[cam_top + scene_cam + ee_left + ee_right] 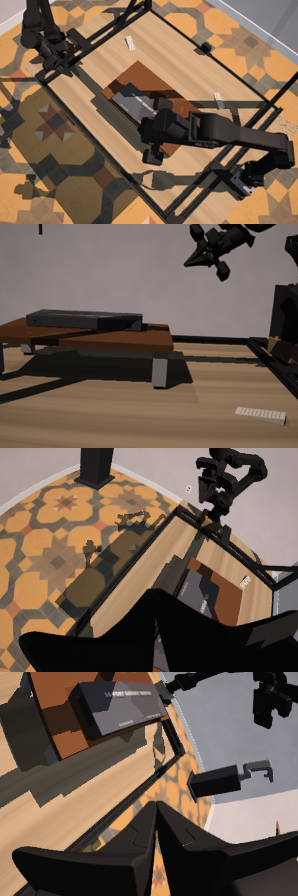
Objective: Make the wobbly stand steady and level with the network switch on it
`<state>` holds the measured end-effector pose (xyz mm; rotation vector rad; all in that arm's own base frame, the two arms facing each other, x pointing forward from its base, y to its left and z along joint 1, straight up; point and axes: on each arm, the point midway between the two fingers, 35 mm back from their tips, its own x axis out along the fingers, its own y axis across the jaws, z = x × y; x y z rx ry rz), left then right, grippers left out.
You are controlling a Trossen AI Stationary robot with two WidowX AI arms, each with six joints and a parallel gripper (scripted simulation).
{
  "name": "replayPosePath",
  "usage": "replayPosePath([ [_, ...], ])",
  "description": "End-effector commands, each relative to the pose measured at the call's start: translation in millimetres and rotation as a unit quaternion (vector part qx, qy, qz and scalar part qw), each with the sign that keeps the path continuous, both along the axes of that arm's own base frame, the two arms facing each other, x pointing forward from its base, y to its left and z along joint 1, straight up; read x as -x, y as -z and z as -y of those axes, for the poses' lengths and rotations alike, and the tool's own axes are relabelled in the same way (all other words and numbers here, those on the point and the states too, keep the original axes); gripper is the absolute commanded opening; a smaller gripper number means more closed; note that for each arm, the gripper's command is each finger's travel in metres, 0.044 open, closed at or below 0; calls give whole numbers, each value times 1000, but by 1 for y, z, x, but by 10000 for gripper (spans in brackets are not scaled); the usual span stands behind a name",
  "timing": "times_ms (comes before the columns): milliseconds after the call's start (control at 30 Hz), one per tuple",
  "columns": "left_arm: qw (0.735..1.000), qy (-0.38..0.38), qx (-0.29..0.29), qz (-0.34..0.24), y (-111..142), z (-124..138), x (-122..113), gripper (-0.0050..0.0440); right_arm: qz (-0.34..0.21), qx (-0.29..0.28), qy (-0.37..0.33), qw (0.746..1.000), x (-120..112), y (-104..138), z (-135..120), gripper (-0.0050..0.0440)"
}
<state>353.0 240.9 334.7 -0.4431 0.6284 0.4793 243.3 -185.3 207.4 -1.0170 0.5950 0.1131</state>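
Note:
The brown stand [140, 75] [119, 341] [227, 595] [55, 702] is in the middle of the table with the dark network switch [134, 103] [84, 320] [200, 593] [120, 709] lying flat on it. One ribbed white wedge [130, 43] [260, 415] [245, 582] lies past the stand's far end. A second wedge [219, 100] lies near the left arm's side. My left gripper [145, 135] [153, 595] is shut and empty, high over the stand's front corner. My right gripper [55, 63] [185, 264] [155, 807] is shut and empty, raised near its own base at the table corner.
A black frame rail [90, 132] runs round the table top. A small black camera block [206, 47] sits on the far rail. The stand's grey leg [159, 372] rests on the table. The left arm's long forearm [239, 132] reaches over the table's right part.

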Motion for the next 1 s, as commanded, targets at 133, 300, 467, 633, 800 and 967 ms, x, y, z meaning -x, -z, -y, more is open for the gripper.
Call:
replayPosePath([
  [133,979,-10,-143,148,-105,-11,-5,0,15,17,5,1000,22,6,-27,0],
  [300,973,-12,-160,167,-118,-11,-4,0,17,20,5,1000,25,7,-30,0],
  [467,964,-15,-183,193,-137,-8,1,0,-100,-50,-32,993,7,34,-60,0],
  [633,925,-25,-259,275,-200,-2,14,0,-246,-65,-79,964,18,68,-122,0],
  [800,896,-33,-302,323,-237,6,26,0,-371,-45,-124,919,39,74,-151,0],
  [967,900,-32,-296,319,-231,8,28,0,-329,-49,-126,935,36,73,-139,0],
])
